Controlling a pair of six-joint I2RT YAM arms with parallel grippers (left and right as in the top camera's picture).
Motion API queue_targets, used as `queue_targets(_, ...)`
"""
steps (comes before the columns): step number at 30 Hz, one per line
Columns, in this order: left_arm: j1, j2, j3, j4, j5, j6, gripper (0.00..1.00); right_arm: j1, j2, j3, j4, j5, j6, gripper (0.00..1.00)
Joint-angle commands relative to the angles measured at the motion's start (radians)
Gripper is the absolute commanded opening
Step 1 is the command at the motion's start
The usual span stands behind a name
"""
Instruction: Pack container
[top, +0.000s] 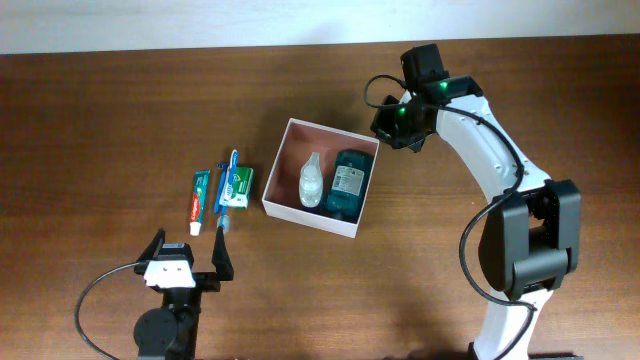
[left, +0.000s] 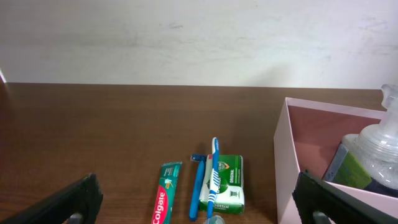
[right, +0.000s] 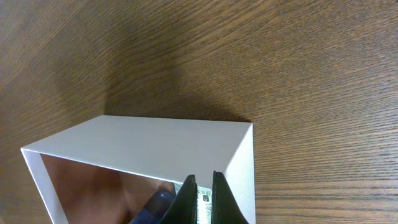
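Observation:
The container (top: 305, 221), a square white box with a reddish-brown inside, sits mid-table. A clear bottle (top: 312, 180) and a dark teal bottle (top: 349, 184) lie in it. To its left lie a toothpaste tube (top: 200, 200), a blue toothbrush (top: 230, 178) across a green-and-white carton (top: 240, 187), and a blue razor (top: 220, 200). My right gripper (top: 392, 128) hovers at the box's far right corner, shut and empty; the right wrist view has it (right: 202, 202) just over the white wall (right: 143, 140). My left gripper (top: 190, 262) stands open near the front edge, its fingers (left: 68, 202) wide of the toothpaste (left: 165, 199).
In the left wrist view the box wall (left: 286, 162) rises on the right with the clear bottle (left: 379, 149) behind it. A pale wall borders the table's far edge. Bare wood lies left of the toothpaste and right of the box.

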Motion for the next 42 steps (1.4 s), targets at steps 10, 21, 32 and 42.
queue_targets(10,0.005,-0.007,-0.008,0.002,-0.007,0.019,0.99,-0.024,0.012,-0.004,0.001,0.028,-0.029,0.99)
queue_targets(21,0.005,-0.007,-0.008,0.002,-0.007,0.019,0.99,-0.038,0.012,-0.004,-0.101,0.154,-0.03,0.04)
queue_targets(32,0.005,-0.007,-0.008,0.002,-0.007,0.019,0.99,-0.054,0.012,-0.005,-0.203,0.226,-0.028,0.04)
queue_targets(42,0.005,-0.007,-0.008,0.002,-0.007,0.019,0.99,0.013,0.012,-0.006,-0.23,0.204,-0.024,0.04)
